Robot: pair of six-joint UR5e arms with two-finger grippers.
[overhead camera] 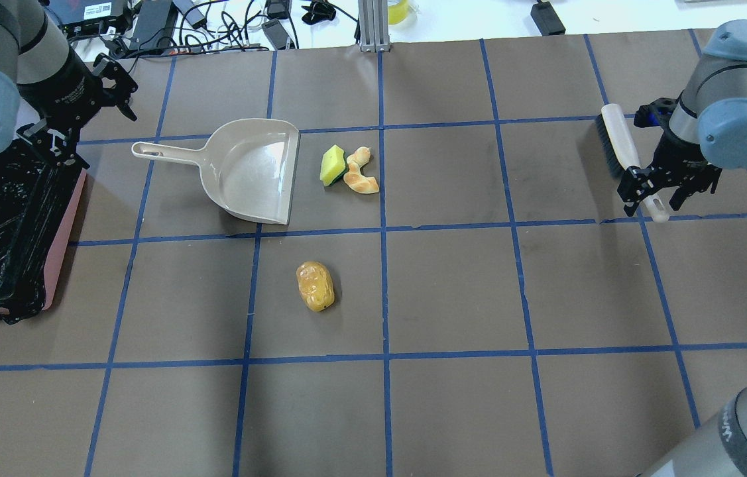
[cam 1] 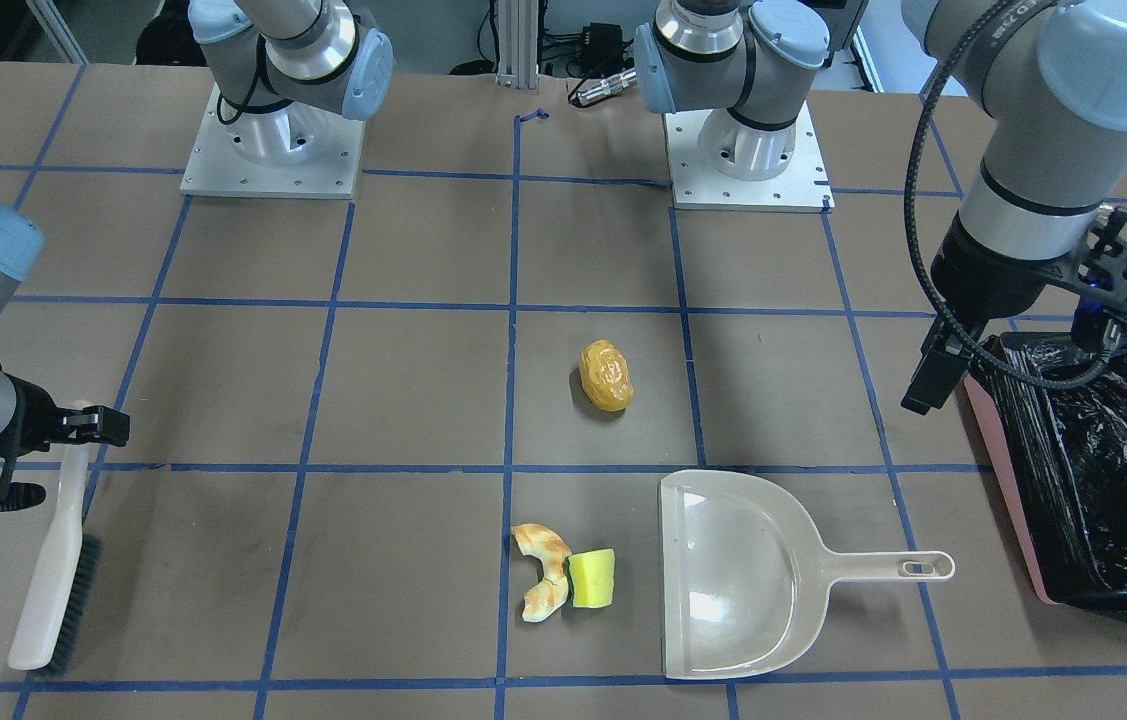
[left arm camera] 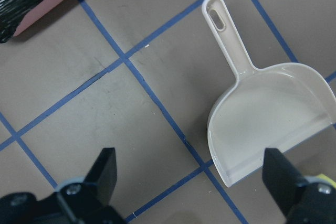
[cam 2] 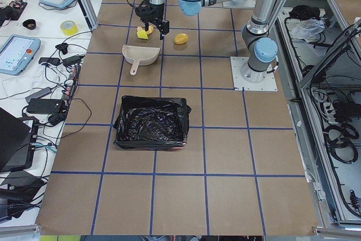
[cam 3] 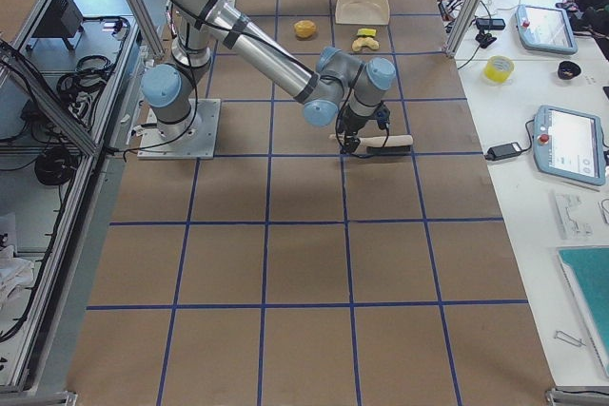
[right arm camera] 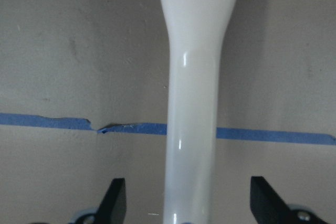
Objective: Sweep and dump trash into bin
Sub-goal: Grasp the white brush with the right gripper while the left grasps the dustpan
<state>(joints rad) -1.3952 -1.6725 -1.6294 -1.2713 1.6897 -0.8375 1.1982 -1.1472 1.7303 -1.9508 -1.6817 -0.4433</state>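
Sweeping not yet begun: all three pieces of trash are seen loose on the table [cam 1: 403, 400]. The lump [cam 1: 606, 375] lies alone near the middle, apart from the dustpan [cam 1: 738, 575]. The croissant piece [cam 1: 541, 572] and the sponge [cam 1: 592, 578] lie touching each other, just beside the dustpan's open mouth. The dustpan is empty and flat on the table, its handle turned toward the bin [overhead camera: 63, 238]. The bin stands at the robot's left end of the table, lined in black, and no trash is seen in it.

Everything is judged to be left: the brush [cam 1: 58, 560] to be gripped, the dustpan taken up, the trash swept in and tipped out.

The right gripper [right arm camera: 190, 198] is lowered over the brush's handle; its jaws are spread wide on either side, a clear gap is shown on both, and the handle is untouched. The left gripper [left arm camera: 189, 174] is held above the table near the bin's far corner, pointed down; its jaws are wide and empty, and the dustpan's handle is seen just ahead of it.
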